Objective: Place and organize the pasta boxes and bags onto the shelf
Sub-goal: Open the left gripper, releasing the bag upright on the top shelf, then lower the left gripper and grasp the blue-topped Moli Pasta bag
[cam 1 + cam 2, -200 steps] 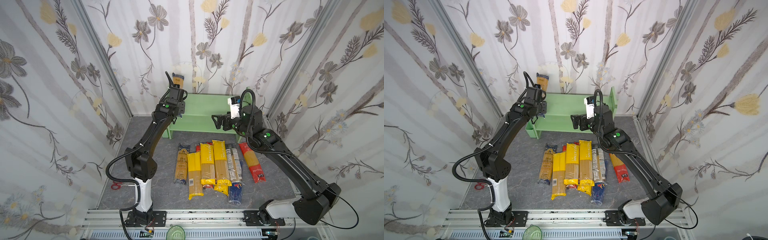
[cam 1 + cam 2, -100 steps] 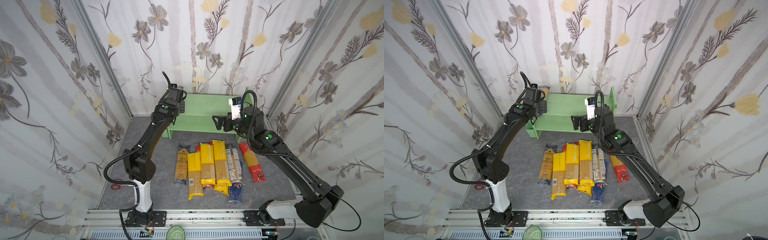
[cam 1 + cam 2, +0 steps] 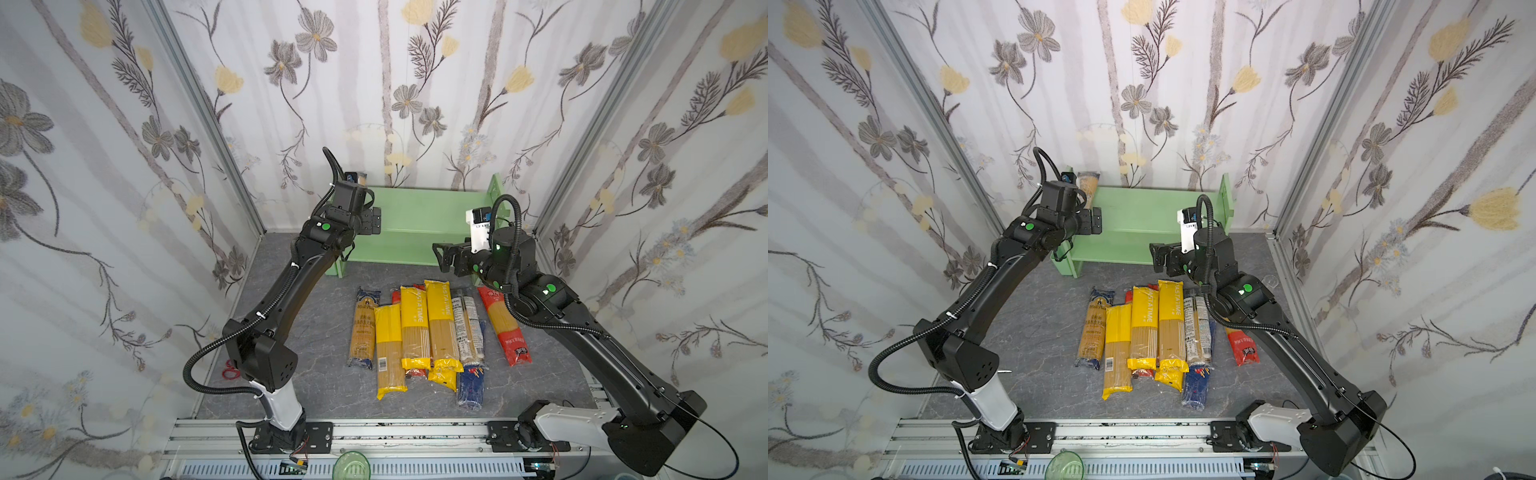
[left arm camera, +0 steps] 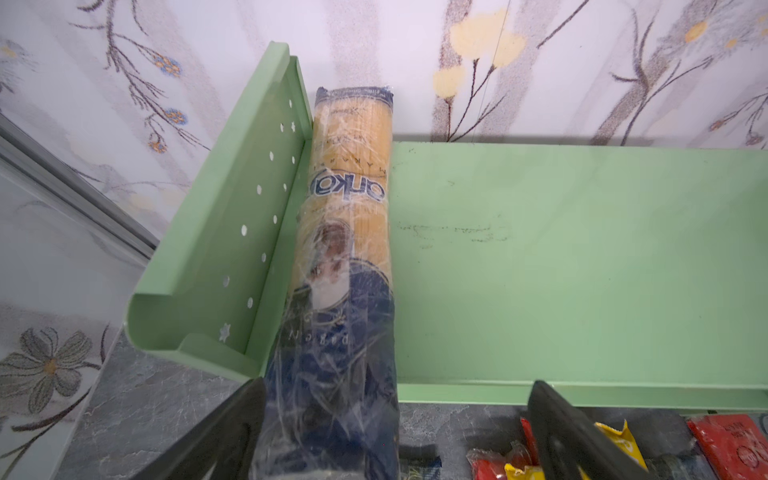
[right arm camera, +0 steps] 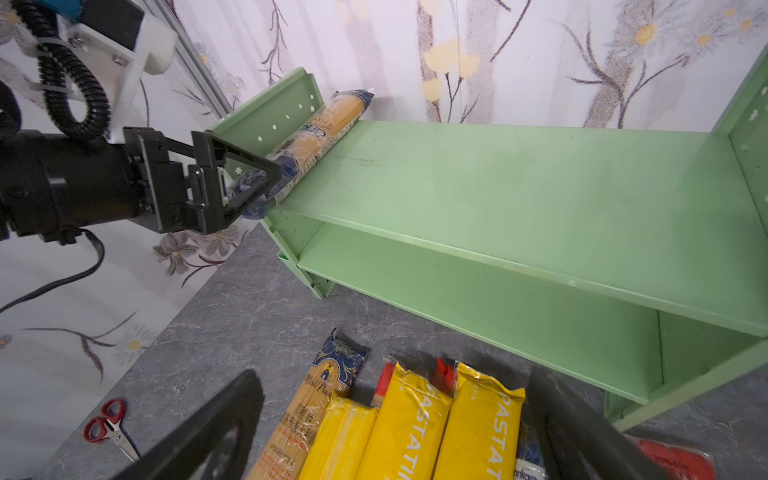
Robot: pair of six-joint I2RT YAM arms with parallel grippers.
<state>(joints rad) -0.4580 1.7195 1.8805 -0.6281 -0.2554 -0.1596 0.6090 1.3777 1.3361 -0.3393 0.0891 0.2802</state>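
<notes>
The left end effector [image 4: 397,384] is standing released, jaws wide either side of the pack [image 4: 349,232]. The pack is lying on the shelf [image 4: 582,249]'s top board, tight against the side panel, near end overhanging. Backing straight out, clear of the film, is looking wisest. The right end effector [image 5: 397,378] is hovering open and empty above the pile [image 3: 419,328] on the table [image 3: 316,374]. Labels are reading "anka…", "PASTATIME", "Moli Pas…".

In the top left view the left arm [image 3: 992,282] hides most of the spaghetti pack [image 3: 1089,183] lying on the shelf [image 3: 1154,208].
</notes>
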